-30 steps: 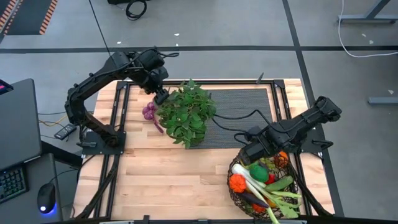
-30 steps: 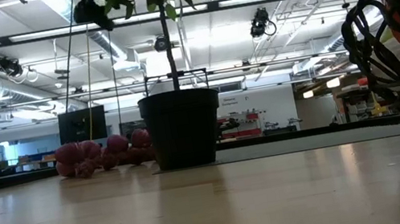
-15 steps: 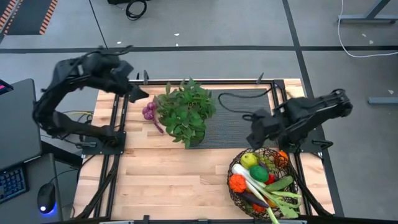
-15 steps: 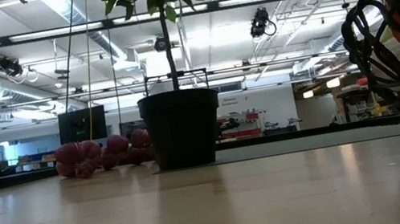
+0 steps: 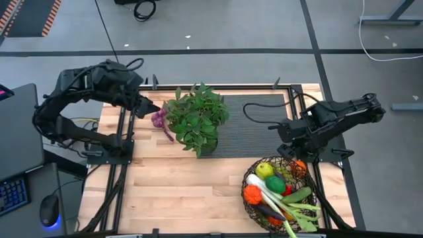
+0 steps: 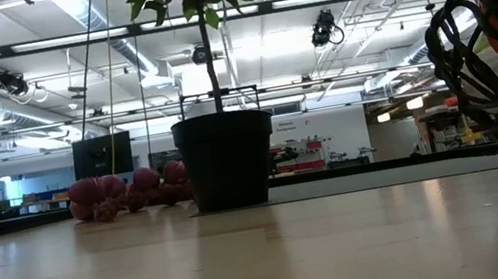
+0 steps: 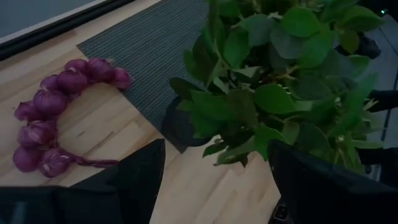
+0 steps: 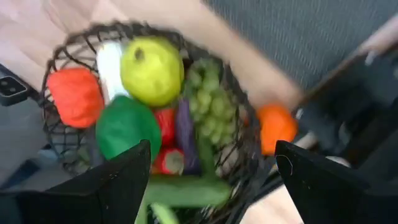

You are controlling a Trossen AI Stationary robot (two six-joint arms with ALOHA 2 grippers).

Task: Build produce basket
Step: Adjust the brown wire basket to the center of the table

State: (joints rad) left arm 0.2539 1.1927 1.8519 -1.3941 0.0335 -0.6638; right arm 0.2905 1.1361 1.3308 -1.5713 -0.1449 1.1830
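Note:
The basket (image 5: 281,195), dark woven wire, stands near the table's near right corner and holds produce: a yellow-green lemon (image 8: 151,70), lime (image 8: 126,127), green grapes (image 8: 208,90), leek, cucumbers and an orange tomato (image 5: 251,194). Another orange tomato (image 8: 275,127) sits at the basket's right rim; inside or outside, I cannot tell. A string of purple onions (image 5: 159,119) lies on the wood left of the potted plant. My left gripper (image 5: 149,106) hovers open just left of the onions (image 7: 56,118). My right gripper (image 5: 284,132) hovers open over the mat, past the basket's far side.
A leafy potted plant (image 5: 196,119) stands on the left end of a black ribbed mat (image 5: 254,125), close beside the purple onions. A black cable (image 5: 254,106) loops from my right arm above the mat. Bare wood lies between the plant and the basket. In the low view the pot (image 6: 227,158) stands centre.
My left gripper drew back from the plant toward the table's left far corner, then eased down toward the purple onions. My right gripper rose off the basket and moved toward the far right, over the mat; the lemon in the basket now shows where it was.

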